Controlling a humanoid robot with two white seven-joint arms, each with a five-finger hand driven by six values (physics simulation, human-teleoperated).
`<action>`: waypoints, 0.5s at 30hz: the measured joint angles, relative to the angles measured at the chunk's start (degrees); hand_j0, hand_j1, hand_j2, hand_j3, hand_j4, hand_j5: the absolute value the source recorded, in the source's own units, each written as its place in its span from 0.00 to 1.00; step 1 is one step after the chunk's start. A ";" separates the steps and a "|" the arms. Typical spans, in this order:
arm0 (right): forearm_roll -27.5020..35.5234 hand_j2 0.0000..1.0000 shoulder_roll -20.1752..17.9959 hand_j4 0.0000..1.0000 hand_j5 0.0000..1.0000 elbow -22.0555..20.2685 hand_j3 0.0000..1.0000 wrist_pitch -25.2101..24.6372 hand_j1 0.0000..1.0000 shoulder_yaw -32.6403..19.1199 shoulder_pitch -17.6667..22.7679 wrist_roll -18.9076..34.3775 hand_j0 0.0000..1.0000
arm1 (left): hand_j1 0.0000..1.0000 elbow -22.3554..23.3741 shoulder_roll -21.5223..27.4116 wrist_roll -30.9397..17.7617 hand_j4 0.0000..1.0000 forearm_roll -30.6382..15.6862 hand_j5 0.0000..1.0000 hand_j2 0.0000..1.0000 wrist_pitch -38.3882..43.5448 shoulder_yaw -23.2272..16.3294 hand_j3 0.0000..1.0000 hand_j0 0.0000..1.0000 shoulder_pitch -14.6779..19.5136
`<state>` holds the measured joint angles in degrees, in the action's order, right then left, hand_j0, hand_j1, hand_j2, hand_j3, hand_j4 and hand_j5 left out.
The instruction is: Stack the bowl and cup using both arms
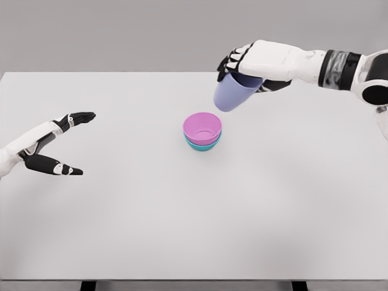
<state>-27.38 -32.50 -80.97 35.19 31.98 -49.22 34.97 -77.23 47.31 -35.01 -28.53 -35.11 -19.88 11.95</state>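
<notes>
1. Head view, right hand (pixel 251 63): fingers are wrapped round the rim end of a lavender cup (pixel 233 94), carried in the air above the counter (pixel 121 230). The arm enters from the 3 o'clock edge.

2. Cup attitude: tilted, not upright. Its long axis runs from the held rim at the upper right down to the closed base at the lower left, so the base points toward 7 o'clock.

3. Target: a pink bowl (pixel 202 127) sits nested in a teal bowl (pixel 200 145) near the counter's centre, both upright with mouths open upward. The bowl stack lies at about 7 o'clock from the right hand, close by, just below and left of the cup's base. Cup and bowls appear apart, though with one view the height gap cannot be confirmed.

4. Left hand (pixel 57 145): rests at the 9 o'clock side of the counter, fingers and thumb spread wide, holding nothing, well apart from the bowls.

5. Assessment: the right hand is plainly the nearer and the only one loaded. The bowls look already stacked; the cup remains to be placed. The coming move turns on carrying the cup toward 7 o'clock until its base stands over the pink bowl's mouth, and righting its axis before lowering.

6. Risk: a tilted descent could catch the pink rim and shift the stack.
</notes>
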 measured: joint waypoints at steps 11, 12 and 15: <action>-0.42 0.62 4.80 0.62 0.62 0.46 0.62 0.00 0.62 2.59 -0.09 -0.06 0.62 | 1.00 0.00 -0.10 0.00 1.00 0.00 1.00 1.00 0.00 0.00 1.00 1.00 0.00; -0.50 0.62 4.94 0.62 0.62 0.70 0.62 -0.01 0.62 3.13 -0.09 -0.06 0.62 | 1.00 0.00 -0.12 0.00 1.00 0.00 1.00 1.00 0.00 0.00 1.00 1.00 0.00; -0.75 0.62 5.15 0.62 0.62 1.94 0.62 -0.01 0.62 4.62 -0.09 -0.06 0.62 | 1.00 0.01 -0.14 0.00 1.00 0.00 1.00 1.00 0.00 0.00 1.00 1.00 0.00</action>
<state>-28.13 -27.35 -79.03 35.18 36.60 -49.31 34.91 -77.22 47.17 -35.01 -28.53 -35.10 -19.88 11.95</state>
